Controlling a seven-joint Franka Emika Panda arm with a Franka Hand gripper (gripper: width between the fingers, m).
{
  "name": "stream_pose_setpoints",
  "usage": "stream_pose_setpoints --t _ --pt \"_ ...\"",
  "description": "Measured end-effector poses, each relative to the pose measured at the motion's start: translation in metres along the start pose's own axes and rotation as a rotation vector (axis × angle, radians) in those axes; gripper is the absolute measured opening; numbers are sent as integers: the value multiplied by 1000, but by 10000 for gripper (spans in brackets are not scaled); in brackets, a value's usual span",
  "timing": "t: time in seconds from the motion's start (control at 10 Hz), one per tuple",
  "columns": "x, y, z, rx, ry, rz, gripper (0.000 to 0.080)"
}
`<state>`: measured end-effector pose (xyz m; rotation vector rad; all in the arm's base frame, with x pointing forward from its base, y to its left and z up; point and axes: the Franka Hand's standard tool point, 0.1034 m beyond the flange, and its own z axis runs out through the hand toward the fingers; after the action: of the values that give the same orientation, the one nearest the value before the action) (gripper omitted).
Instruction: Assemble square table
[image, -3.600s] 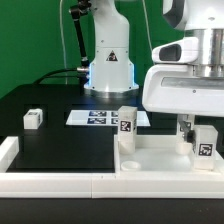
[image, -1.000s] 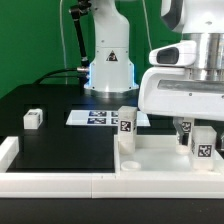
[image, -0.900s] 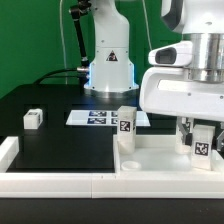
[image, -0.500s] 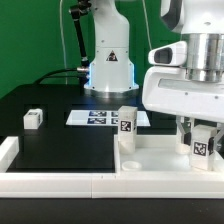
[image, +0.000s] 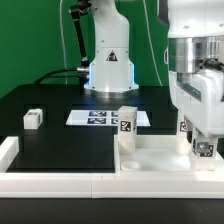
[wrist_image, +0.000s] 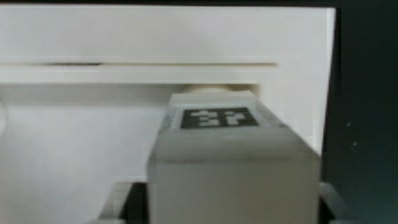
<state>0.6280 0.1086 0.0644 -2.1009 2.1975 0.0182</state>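
The white square tabletop lies at the exterior view's right, against the front rail. One tagged white leg stands upright at its far left corner. A second leg stands upright near the tabletop's right side, and my gripper comes down over it from above, shut on it. In the wrist view this leg fills the middle, tag facing the camera, with a dark finger tight against each side, over the tabletop. A third leg lies loose on the black table at the left.
The marker board lies flat in front of the robot base. A long white border rail runs along the front edge, with a short upright end at the left.
The jaws have narrowed onto the right-hand leg. The hand has turned about its vertical axis, so its wide white housing now shows narrower, and it sits slightly lower.
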Motion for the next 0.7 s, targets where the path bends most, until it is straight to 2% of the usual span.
stream_pose_setpoints --t 0.1,0.7 --pt "0 1 0 6 -19 130 290" --pt "7 4 -1 -15 -10 412 295"
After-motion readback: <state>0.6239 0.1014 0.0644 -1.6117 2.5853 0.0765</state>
